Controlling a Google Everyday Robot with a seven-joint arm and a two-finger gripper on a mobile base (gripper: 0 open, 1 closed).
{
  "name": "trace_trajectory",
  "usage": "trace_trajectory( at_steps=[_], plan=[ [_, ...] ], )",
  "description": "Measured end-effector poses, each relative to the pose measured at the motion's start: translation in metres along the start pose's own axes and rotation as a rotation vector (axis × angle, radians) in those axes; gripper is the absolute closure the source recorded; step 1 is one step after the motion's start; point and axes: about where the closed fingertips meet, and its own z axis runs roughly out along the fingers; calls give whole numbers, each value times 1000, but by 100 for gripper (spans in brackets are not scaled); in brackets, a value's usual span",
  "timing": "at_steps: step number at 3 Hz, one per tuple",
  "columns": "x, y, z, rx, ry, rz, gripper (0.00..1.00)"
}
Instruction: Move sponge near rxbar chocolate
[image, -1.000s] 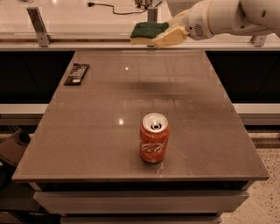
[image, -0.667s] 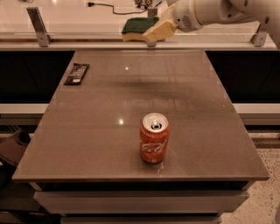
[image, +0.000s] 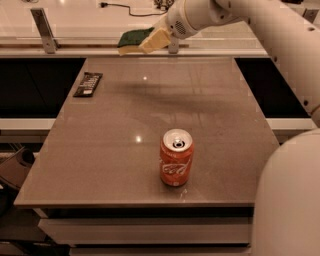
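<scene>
The sponge (image: 133, 39), dark green on top with pale yellow foam beneath, is held in the air above the table's far edge, left of centre. My gripper (image: 150, 41) is shut on the sponge's right end, with the white arm reaching in from the upper right. The rxbar chocolate (image: 88, 84), a flat black bar with pale lettering, lies on the table near its far left corner, below and left of the sponge.
An orange-red soda can (image: 176, 157) stands upright on the grey table (image: 125, 125) near the front centre. A metal post (image: 43, 30) and a ledge run behind the table. The robot's white body (image: 292, 200) fills the lower right.
The gripper has carried the sponge leftward along the table's far edge, closer to the black bar. The can and the bar have not moved.
</scene>
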Motion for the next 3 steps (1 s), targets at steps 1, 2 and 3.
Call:
trace_trajectory(
  at_steps=[1,2,3],
  plan=[
    [0,10,45,-67,-6,14,100],
    [1,21,84,-140,-13,24,100],
    [2,20,88,-145,-15,26,100]
  ],
)
